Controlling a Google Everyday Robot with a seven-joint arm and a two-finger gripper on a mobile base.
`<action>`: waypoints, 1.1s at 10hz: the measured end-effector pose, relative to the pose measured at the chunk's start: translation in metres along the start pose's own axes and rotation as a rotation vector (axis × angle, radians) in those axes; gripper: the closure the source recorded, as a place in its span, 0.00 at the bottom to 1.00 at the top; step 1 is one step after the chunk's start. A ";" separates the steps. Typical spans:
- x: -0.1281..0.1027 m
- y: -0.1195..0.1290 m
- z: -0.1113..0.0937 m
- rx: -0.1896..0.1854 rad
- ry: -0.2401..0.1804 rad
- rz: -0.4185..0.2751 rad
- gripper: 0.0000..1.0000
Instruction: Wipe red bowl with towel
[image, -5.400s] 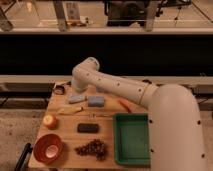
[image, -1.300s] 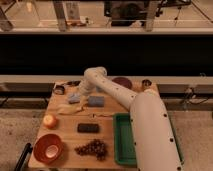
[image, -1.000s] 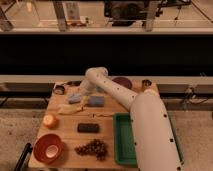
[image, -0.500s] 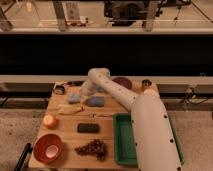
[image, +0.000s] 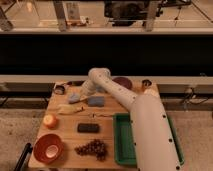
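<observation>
The red bowl (image: 48, 147) sits empty at the front left corner of the wooden table (image: 65, 132). A small blue-grey towel (image: 73, 98) lies crumpled at the back left of the table. My gripper (image: 82, 95) is down at the towel's right edge, at the end of the white arm (image: 107, 85) that reaches over from the right. A flat blue pad (image: 96, 101) lies just right of the gripper. The gripper is far from the bowl, at the opposite end of the table's left side.
An orange fruit (image: 50, 120), a pale yellow object (image: 69, 108), a black block (image: 88, 128) and a bunch of grapes (image: 92, 148) lie between towel and bowl. A green tray (image: 123, 142) stands at the right. A dark plate (image: 122, 82) and a small cup (image: 146, 83) are at the back.
The arm's elbow has shifted a little to the right. The gripper has come down by the towel. The bowl has not moved.
</observation>
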 end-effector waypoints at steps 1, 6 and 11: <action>-0.006 -0.004 -0.006 0.009 0.007 -0.017 0.98; -0.068 -0.024 -0.074 0.076 0.075 -0.158 0.98; -0.143 0.015 -0.128 0.140 0.168 -0.302 0.98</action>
